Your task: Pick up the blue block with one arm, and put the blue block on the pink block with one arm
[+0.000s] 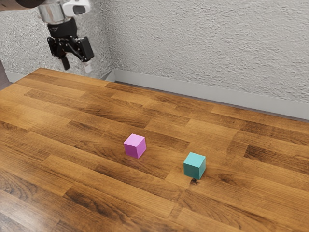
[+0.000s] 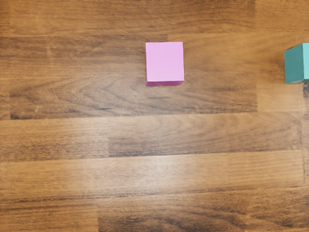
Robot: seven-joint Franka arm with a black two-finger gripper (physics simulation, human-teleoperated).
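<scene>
Rough grey wall (image 1: pixel 217 38) along the far side, wooden table (image 1: pixel 72 145) spreading wide below it. The gripper (image 1: pixel 76 65) hangs high at far left, fingers apart, holding nothing. The blue block (image 1: pixel 194 165), teal-tinted, sits flat, right of the pink block (image 1: pixel 134 145) and apart from it, one upright edge turned near. It's a cube, no long axis.

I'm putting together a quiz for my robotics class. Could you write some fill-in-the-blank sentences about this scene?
1. The gripper hangs above the wooden table, open and holding ____.
2. In the exterior view, the teal block sits to the ____ of the pink block.
3. The two blocks are ____ (touching or apart).

Missing words: nothing; right; apart.
</scene>
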